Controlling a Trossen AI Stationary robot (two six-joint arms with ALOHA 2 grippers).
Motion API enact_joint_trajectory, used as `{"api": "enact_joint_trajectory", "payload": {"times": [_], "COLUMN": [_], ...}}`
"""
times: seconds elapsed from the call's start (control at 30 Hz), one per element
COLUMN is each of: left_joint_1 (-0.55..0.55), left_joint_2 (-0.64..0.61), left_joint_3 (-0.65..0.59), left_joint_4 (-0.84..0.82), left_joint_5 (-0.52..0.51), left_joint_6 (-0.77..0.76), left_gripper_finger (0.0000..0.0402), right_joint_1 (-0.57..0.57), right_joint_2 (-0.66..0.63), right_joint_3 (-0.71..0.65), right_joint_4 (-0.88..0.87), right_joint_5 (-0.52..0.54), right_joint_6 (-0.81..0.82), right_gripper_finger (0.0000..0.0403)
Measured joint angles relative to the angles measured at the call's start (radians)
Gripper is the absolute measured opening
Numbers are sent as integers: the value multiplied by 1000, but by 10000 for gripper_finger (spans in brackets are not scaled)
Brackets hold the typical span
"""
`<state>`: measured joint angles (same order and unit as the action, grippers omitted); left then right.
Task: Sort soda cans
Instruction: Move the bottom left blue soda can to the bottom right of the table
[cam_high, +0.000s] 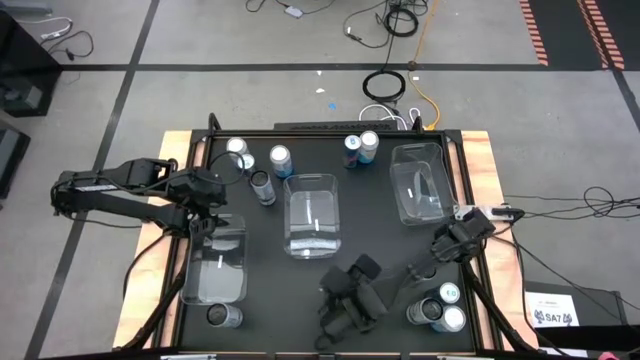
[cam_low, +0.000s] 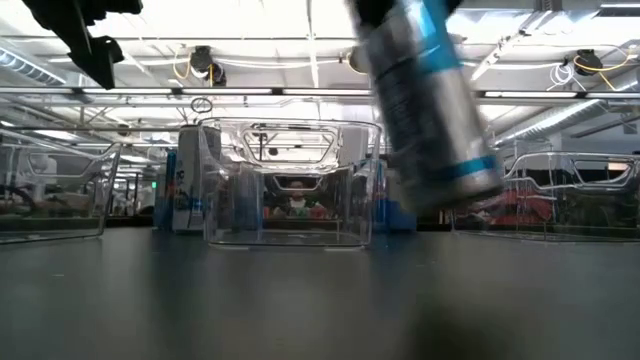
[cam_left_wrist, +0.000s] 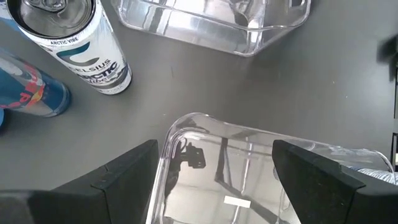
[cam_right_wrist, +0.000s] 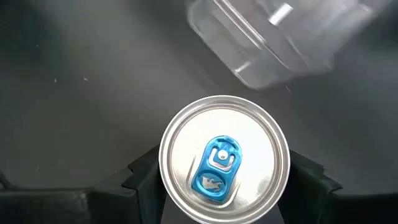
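Note:
My right gripper (cam_high: 350, 300) hangs over the table's near middle, shut on a blue-and-silver soda can (cam_low: 430, 110) whose silver top has a blue tab (cam_right_wrist: 217, 165). My left gripper (cam_left_wrist: 217, 180) stands open above the far end of the left clear bin (cam_high: 215, 268), touching nothing. Several other soda cans stand upright on their bases along the far edge (cam_high: 281, 158), (cam_high: 360, 146). More stand at the near right (cam_high: 440, 308), and one at the near left (cam_high: 225, 316). A white can (cam_left_wrist: 81, 43) and a blue can (cam_left_wrist: 31, 93) show in the left wrist view. My right gripper pinches the can's side wall just below its top rim (cam_right_wrist: 163, 168) between its two fingers (cam_right_wrist: 311, 180), one on each side. The fingers come from above, pointing steeply down. The can hangs below them, tilted, its base (cam_low: 465, 190) clear of the table.
Three clear bins sit on the dark table: left, middle (cam_high: 312, 213) and right (cam_high: 418, 182). Bare table lies between the middle bin and the near edge, under the held can. Cables run on the floor beyond the far edge.

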<state>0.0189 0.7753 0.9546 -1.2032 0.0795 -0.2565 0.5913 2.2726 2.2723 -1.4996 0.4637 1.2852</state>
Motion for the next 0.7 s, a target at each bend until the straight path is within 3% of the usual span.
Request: {"api": "enact_joint_trajectory", "payload": {"times": [0.1,0.4,0.7], "left_joint_1": [0,0,0], "left_joint_2": [0,0,0], "left_joint_3": [0,0,0], "left_joint_4": [5,83,98], "left_joint_5": [0,0,-1], "left_joint_6": [-1,-5,-26], "left_gripper_finger": [325,325,325], "right_joint_1": [45,167,241], "right_joint_2": [-7,-40,-53], "right_joint_3": [0,-122,-195], "right_joint_4": [-71,-71,-71], "right_joint_5": [25,112,117], "right_joint_6": [127,484,692], "right_gripper_finger": [223,222,222]}}
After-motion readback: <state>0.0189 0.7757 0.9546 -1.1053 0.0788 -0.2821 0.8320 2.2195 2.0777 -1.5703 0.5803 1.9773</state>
